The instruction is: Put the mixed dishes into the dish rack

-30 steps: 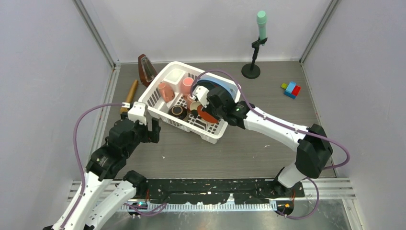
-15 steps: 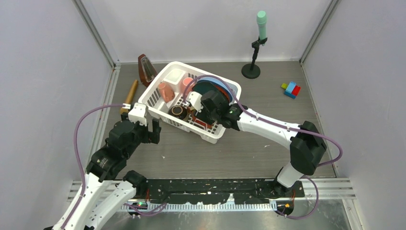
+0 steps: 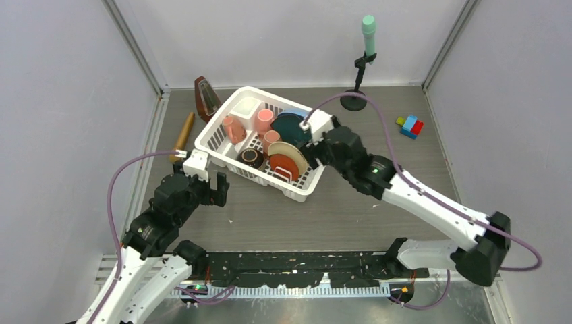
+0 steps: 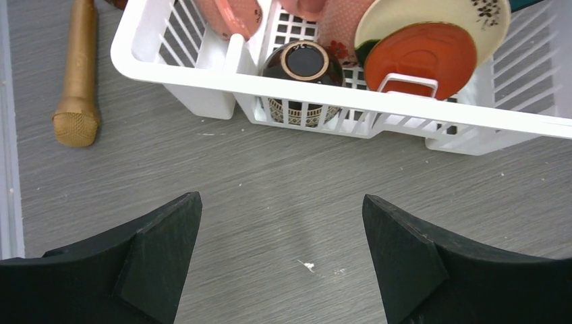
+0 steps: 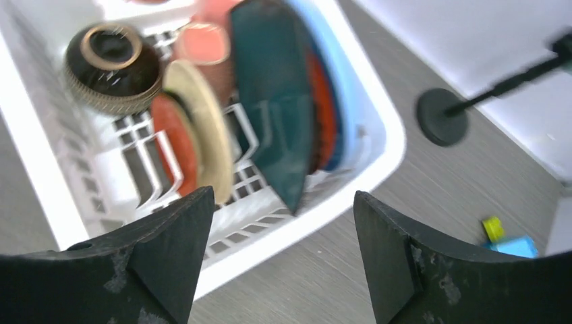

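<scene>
The dish rack [image 3: 297,192] is a white slotted basket at mid-table. Inside stand the dark teal plate [image 3: 290,126], the light blue plate [image 3: 297,113], the cream saucer [image 3: 287,150] and the red saucer [image 3: 284,166], beside the brown bowl [image 3: 251,158] and pink mugs [image 3: 264,120]. My right gripper [image 5: 283,194] is open and empty over the rack's right rim [image 5: 324,202], with the teal plate [image 5: 273,88] just beyond it. My left gripper [image 4: 281,197] is open above bare table, in front of the rack's near wall [image 4: 405,104].
A brown metronome [image 3: 206,98] and a golden stick [image 3: 182,135] lie left of the rack. A black stand with a green top [image 3: 361,67] rises behind it. Coloured toy blocks [image 3: 410,125] sit at the right. Grey walls close in both sides.
My right gripper opened, left the red saucer upright in the rack and drew back to the right, out of the basket. The left arm barely moved.
</scene>
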You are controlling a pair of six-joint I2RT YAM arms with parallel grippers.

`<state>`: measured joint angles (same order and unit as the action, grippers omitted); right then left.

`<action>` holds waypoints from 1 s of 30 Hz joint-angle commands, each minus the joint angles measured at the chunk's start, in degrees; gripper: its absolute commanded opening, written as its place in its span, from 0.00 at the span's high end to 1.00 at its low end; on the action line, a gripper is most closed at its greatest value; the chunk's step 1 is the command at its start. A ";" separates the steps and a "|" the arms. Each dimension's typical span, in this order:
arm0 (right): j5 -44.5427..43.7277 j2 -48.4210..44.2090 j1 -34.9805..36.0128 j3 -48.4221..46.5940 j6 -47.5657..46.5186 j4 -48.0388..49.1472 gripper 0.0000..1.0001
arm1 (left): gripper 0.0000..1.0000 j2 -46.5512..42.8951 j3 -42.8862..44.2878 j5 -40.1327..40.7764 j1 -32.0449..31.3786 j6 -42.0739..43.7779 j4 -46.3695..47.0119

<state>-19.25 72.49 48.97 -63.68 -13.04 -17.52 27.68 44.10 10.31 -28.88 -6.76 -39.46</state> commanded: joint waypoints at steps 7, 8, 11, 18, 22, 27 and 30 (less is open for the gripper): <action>-2.07 -17.49 -23.98 12.52 20.54 3.50 0.17 | 0.00 9.86 4.18 11.53 0.50 -8.36 -2.83; -2.70 -19.23 -26.07 13.76 21.79 4.00 0.16 | 0.00 10.41 3.93 10.75 0.76 -9.23 -2.28; -3.49 -21.06 -27.93 17.60 23.82 5.68 0.15 | 0.00 10.66 2.32 9.56 1.70 -11.84 1.82; -10.91 -19.71 -28.31 27.66 30.76 17.85 0.12 | 0.00 19.26 1.40 16.46 5.38 -22.00 3.59; -16.33 -19.54 -28.69 35.81 29.73 31.70 0.11 | 0.00 22.84 -1.52 16.45 6.29 -27.31 7.52; -18.39 -13.50 -29.87 40.80 26.18 43.71 0.11 | 0.00 21.81 -8.77 24.07 6.30 -21.73 18.25; -17.45 -9.66 -31.16 39.28 26.24 43.27 0.09 | 0.00 23.25 -12.17 33.50 6.30 -21.74 22.14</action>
<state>-33.98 59.22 19.35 -22.65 13.76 15.46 50.63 34.74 30.20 -22.85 -29.43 -28.29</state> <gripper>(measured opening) 0.896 0.995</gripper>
